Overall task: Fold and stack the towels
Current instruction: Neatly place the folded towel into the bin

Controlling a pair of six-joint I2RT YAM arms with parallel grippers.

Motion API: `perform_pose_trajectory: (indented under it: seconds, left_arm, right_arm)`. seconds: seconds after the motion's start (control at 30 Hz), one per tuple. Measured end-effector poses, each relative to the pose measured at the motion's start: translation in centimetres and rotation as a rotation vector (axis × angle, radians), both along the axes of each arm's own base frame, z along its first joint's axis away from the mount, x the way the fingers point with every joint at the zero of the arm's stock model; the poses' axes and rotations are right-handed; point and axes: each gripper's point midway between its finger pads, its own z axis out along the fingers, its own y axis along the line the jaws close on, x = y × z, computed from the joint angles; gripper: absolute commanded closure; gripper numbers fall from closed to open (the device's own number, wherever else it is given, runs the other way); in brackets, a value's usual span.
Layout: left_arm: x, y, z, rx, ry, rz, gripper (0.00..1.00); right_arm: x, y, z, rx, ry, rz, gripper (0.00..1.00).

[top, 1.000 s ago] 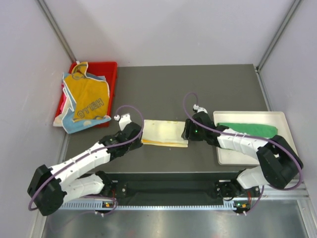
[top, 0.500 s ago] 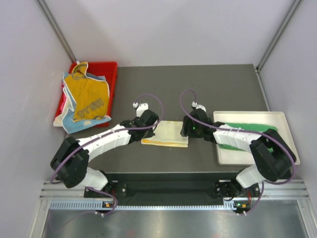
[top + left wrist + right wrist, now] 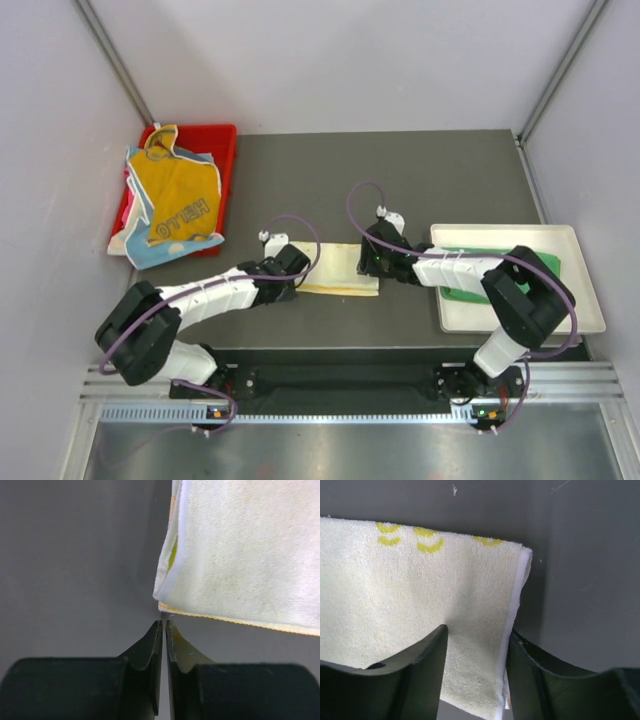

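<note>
Fold laid: the left gripper (image 3: 164, 622), jaws shut on nothing, has drawn back just off the yellow patterned towel (image 3: 340, 272), which lies mid-table (image 3: 420, 180) (about as wide as a second ago). The right gripper (image 3: 477, 630) straddles its right edge, jaws apart. Stacking probably comes next.
</note>
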Motion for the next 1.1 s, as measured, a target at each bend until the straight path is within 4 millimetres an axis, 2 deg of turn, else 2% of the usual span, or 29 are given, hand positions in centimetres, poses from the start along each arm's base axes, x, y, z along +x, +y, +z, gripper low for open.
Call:
perform_pose_trajectory:
  seconds: [0.13, 0.23, 0.27, 0.47, 0.63, 0.83, 0.93, 1.1]
  left_arm:
    - [0.0, -0.2, 1.1, -0.031, -0.027, -0.003, 0.87]
    - [0.0, -0.6, 2.1, -0.070, -0.044, -0.016, 0.87]
    - [-0.1, -0.7, 2.4, -0.078, -0.046, -0.021, 0.87]
    - [0.3, -2.2, 4.9, -0.147, -0.061, -0.055, 0.87]
    - [1.2, -4.2, 7.7, -0.219, -0.089, -0.090, 0.86]
    - [2.1, -6.4, 10.4, -0.290, -0.112, -0.137, 0.86]
    - [2.7, -7.9, 10.8, -0.318, -0.099, -0.160, 0.87]
    - [3.2, -10.2, 10.2, -0.354, -0.045, -0.201, 0.88]
  right_arm:
    - [-0.3, 0.5, -0.1, -0.005, -0.002, -0.015, 0.61]
    - [-0.4, 0.3, -0.2, -0.011, 0.002, -0.031, 0.73]
    - [-0.4, 0.1, -0.3, -0.015, 0.006, -0.036, 0.82]
    - [-0.9, -0.6, -0.5, -0.050, 0.019, -0.057, 0.94]
    - [-1.7, -2.5, 0.2, -0.155, 0.036, -0.060, 0.96]
    - [-2.8, -5.7, 3.5, -0.276, 0.011, -0.059, 1.00]
    - [-3.4, -7.6, 5.0, -0.334, -0.006, -0.069, 1.00]
    - [-4.5, -10.7, 6.7, -0.425, -0.020, -0.086, 1.00]
